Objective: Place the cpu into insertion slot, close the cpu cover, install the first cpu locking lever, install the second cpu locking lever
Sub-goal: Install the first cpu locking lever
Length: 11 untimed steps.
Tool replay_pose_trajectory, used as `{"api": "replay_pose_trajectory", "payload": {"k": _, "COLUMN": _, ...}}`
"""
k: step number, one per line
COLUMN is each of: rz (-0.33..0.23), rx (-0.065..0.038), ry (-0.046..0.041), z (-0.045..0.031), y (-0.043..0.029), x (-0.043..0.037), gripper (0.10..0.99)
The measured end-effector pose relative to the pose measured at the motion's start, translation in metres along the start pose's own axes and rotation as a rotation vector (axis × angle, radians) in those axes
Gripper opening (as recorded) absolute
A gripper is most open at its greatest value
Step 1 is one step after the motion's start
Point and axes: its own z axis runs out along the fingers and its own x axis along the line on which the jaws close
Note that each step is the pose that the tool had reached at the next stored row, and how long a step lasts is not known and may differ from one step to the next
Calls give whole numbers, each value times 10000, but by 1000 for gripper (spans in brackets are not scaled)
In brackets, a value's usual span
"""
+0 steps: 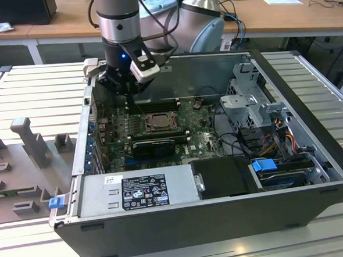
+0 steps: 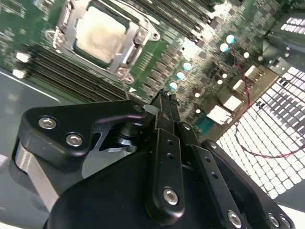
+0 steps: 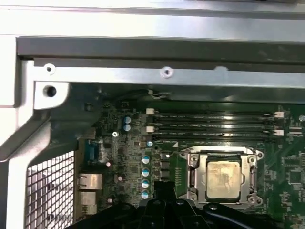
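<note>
At the exterior view's left, grey fixture blocks (image 1: 29,143) stand on the ribbed metal bench (image 1: 41,90). A small blue clip (image 1: 55,201) sits at the near left corner of the open computer case (image 1: 316,213). The case lies in the middle of the bench with its motherboard (image 1: 119,131) facing up.

The arm (image 1: 118,15) comes down over the board's far left corner, close to the case's far wall. We see its jaws clenched on nothing. In the second wrist view the fingertips (image 2: 164,98) meet with no gap. They hang above the board beside a row of small silver-topped capacitors (image 2: 181,76), and we see them touching nothing.

Just to the exterior view's right of the jaws, the cpu (image 1: 158,124) lies flat in the insertion slot (image 1: 141,125), near the middle of the board. In both wrist views its pale, smudged metal top shows through the square window of the cpu cover (image 3: 223,156), which is folded down flat around it. Long black memory slots (image 3: 214,126) run between the socket and the case's far wall. A long black card (image 1: 154,146) lies on the socket's near side.

A grey power supply (image 1: 134,192) fills the case's near edge. At the case's right end stands a metal drive cage (image 1: 251,100), with a blue tab (image 1: 264,165) in front of it.
</note>
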Motion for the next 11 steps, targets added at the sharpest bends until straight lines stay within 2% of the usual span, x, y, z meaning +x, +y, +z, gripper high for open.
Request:
{"api": "replay_pose_trajectory", "payload": {"k": 4, "rz": -33, "rx": 0, "ry": 0, "z": 30, "y": 50, "x": 34, "gripper": 106}}
{"api": "replay_pose_trajectory", "payload": {"k": 7, "rz": -47, "rx": 0, "ry": 1, "z": 54, "y": 127, "x": 41, "gripper": 106}}
{"api": "replay_pose_trajectory", "payload": {"k": 9, "rz": -56, "rx": 0, "ry": 2, "z": 77, "y": 222, "x": 40, "gripper": 106}}
{"api": "replay_pose_trajectory", "payload": {"k": 11, "rz": -58, "rx": -1, "ry": 3, "z": 83, "y": 245, "x": 20, "gripper": 106}}
